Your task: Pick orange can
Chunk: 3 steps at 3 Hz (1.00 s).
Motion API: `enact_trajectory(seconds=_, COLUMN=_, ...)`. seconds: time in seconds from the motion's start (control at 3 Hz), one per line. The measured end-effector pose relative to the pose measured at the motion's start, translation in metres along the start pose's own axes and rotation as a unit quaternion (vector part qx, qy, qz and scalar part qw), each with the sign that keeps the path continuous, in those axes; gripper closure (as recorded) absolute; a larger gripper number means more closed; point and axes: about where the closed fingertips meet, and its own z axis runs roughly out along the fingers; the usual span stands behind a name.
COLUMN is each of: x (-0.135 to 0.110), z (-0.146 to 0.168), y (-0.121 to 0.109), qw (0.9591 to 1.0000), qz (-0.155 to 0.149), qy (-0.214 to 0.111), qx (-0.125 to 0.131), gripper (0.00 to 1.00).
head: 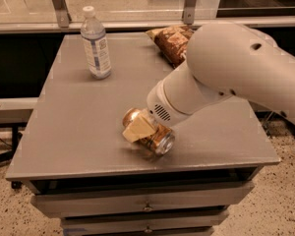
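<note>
The orange can (160, 140) lies on its side near the front edge of the grey table (73, 132), one shiny end toward me. My gripper (143, 130) is down on the can at the end of the big white arm (226, 77). Its near cream-coloured finger (136, 128) lies against the can's middle. The far finger is hidden behind the can. The can rests on the table top in the grip.
A clear water bottle (96, 43) stands at the back left of the table. A brown-and-yellow chip bag (171, 42) lies at the back, partly behind the arm. Drawers (147, 205) sit under the table top. A rail (137, 23) runs behind the table.
</note>
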Motion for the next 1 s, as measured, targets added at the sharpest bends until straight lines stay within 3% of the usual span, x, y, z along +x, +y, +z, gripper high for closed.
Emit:
enact_trajectory(seconds=0.67, x=-0.007, z=-0.008, y=-0.007, qw=0.9997, qz=0.000, qy=-0.026, qx=0.003, gripper=0.87)
enact_trajectory(seconds=1.0, x=-0.013, z=-0.016, y=-0.011, qw=0.9980, qz=0.002, qy=-0.060, qx=-0.017, gripper=1.00)
